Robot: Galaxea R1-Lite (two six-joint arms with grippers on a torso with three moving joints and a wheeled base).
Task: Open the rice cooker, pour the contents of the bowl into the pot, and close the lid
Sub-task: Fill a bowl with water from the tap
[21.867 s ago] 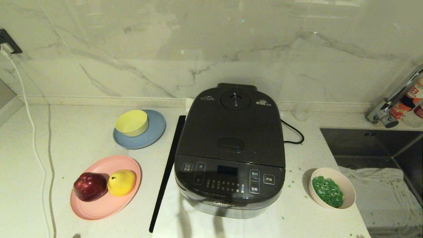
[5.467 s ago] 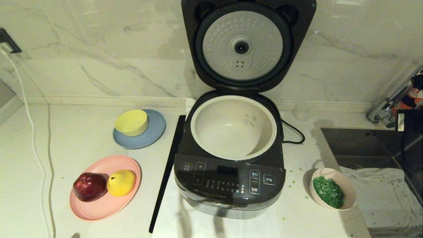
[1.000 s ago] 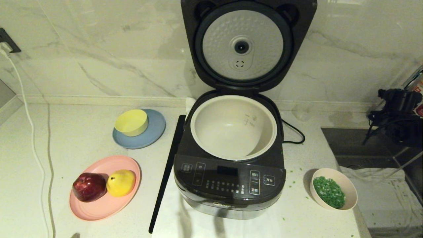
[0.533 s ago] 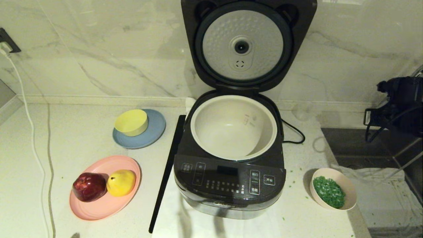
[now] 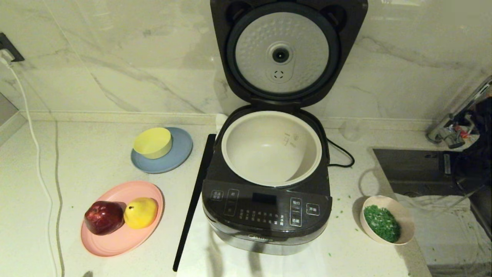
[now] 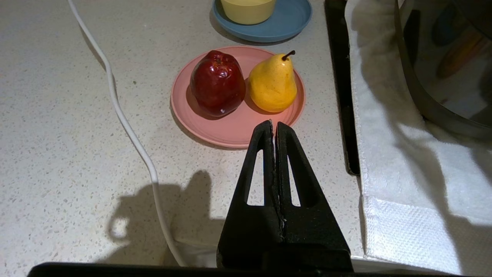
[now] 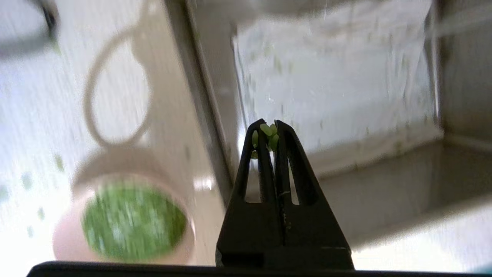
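Only the wrist view shows the right end effector (image 7: 272, 129) closed, seemingly flecked green.

Rice cooker (image 5: 269, 207): glossy dark plastic panel. Lid (image 5: 282, 52) inner plate: dimpled silvery metal. Pot (image 5: 271, 148): smooth off-white. Counter (image 6: 69, 115): speckled stone, matt. Towel (image 6: 399, 161): white woven cloth. Wall (image 5: 115, 57): polished marble.

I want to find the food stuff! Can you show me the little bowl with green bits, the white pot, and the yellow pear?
bowl (image 5: 405, 221): head view, bare inner wall.
pot (image 5: 265, 154): head view, inside wall.
yellow pear (image 6: 272, 85): left wrist view, its body.
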